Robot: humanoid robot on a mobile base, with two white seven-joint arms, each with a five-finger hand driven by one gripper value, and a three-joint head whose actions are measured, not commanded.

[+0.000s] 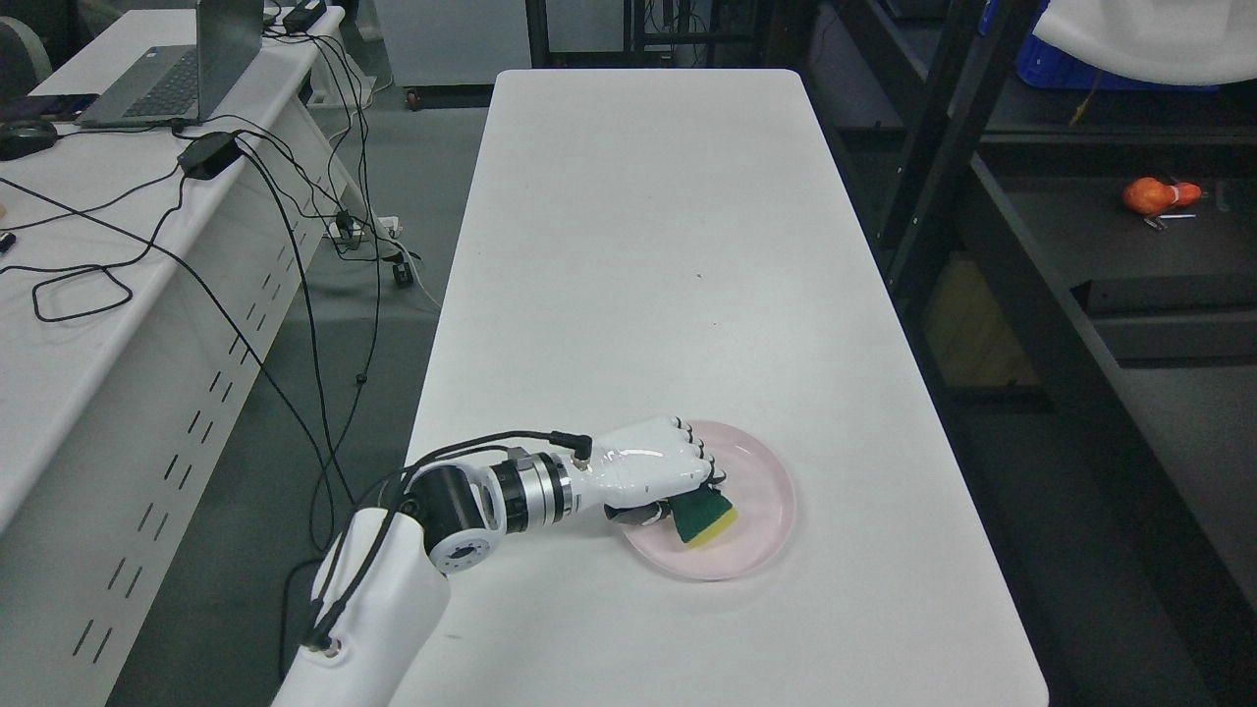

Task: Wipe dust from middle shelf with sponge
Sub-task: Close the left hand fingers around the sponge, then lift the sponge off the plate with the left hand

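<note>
Far left: a side desk [88,324] carrying a laptop [172,69], a power adapter [208,155] and loose cables [295,255] that trail to the floor beside the white table [638,245]. Lower left to centre: the left hand [653,471], its arm entering from the lower left, with fingers curled closed around the sponge [703,517]. The sponge, green scouring face over yellow foam, sits tilted over the pink plate [756,511] near the table's front edge; whether it has cleared the plate or rests on it cannot be told from this angle. The step in hand appears to be taking up the sponge. Done well, the grip stays firm on the foam sides, the lift goes straight up so the plate is not dragged, and one flat face is left free for wiping. Right: the dark shelf unit [1080,295], well apart from the plate, with an orange object [1159,194] lying on one level. Its slanted black uprights [943,147] stand between table and shelf, so the reach probably needs the base repositioned. The right hand is out of view.
</note>
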